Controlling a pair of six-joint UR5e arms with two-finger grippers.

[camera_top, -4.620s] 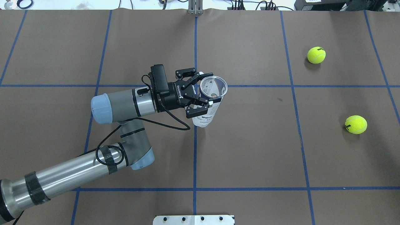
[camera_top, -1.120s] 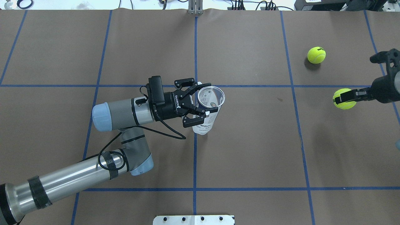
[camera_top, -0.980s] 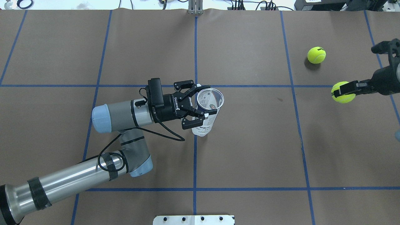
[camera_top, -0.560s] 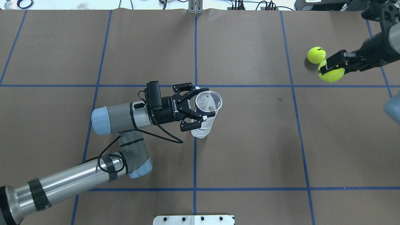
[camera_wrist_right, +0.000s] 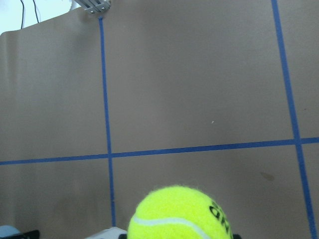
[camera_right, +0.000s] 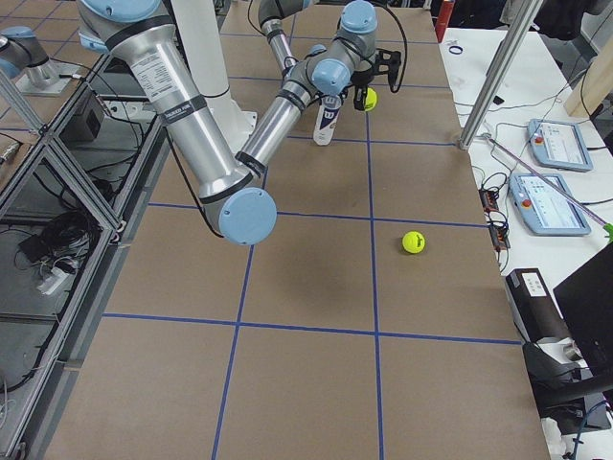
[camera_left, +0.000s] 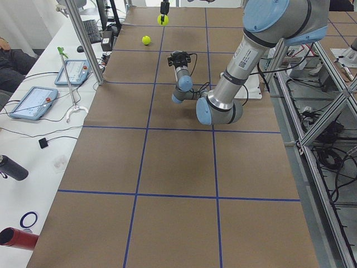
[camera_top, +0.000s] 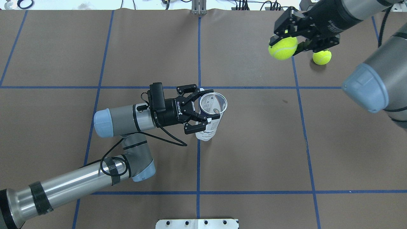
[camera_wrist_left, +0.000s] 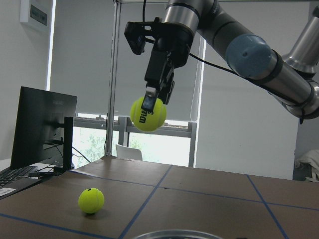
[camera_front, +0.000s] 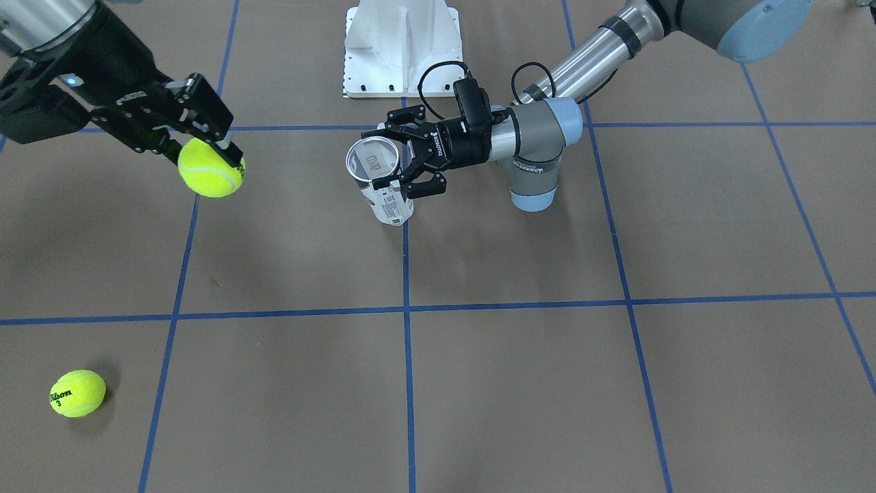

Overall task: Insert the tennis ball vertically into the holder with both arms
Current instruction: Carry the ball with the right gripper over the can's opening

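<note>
Can (camera_top: 207,128): upright near the middle of the worktop (camera_top: 254,143), mouth open. I judge I must bring the tennis ball (camera_top: 281,50) squarely over it, then lower straight and release only inside the rim.
Left pincer (camera_top: 203,106): pressed on the can just below its rim, steadying it.
Right pincer (camera_top: 287,43): pinching the tennis ball aloft, well apart from the can, beyond it and to its right.
Spare ball (camera_top: 322,57): on the worktop, farther out, near the right pincer.

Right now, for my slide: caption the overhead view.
Left gripper grips the upright holder; right gripper holds a tennis ball.
</note>
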